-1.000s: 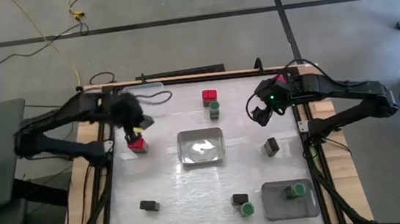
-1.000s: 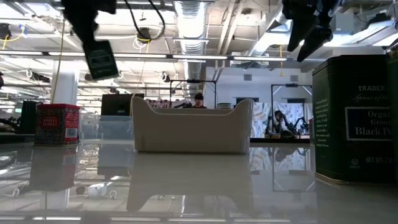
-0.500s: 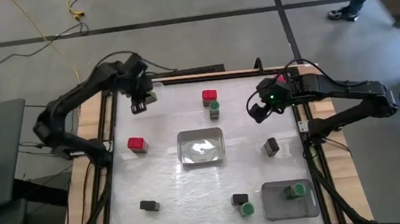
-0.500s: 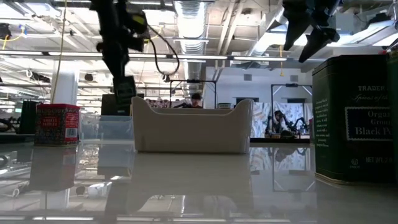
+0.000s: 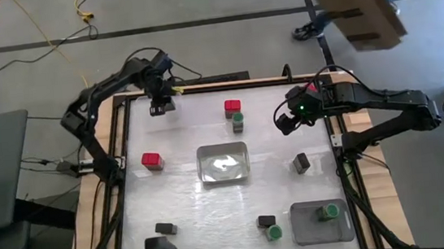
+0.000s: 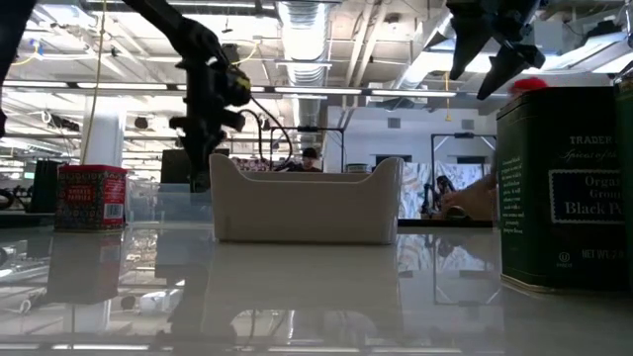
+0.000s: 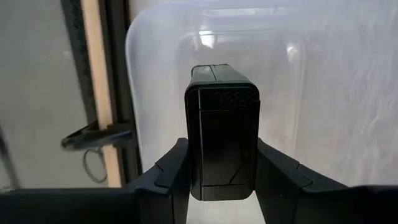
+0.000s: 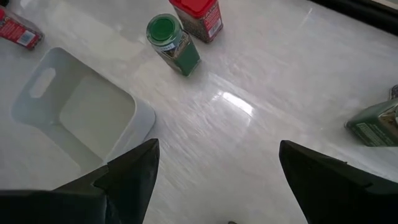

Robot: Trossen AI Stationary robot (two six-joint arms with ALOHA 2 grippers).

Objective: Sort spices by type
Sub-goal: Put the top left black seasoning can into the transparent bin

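Fingers clamp black spice box; its label seems unreadable.

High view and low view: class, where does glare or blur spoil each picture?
High view: ceiling light glares off the white tray at the table's middle, and a cardboard box carried past the far edge is smeared. Low view: the glossy table mirrors the tray, and the red tin looks soft.
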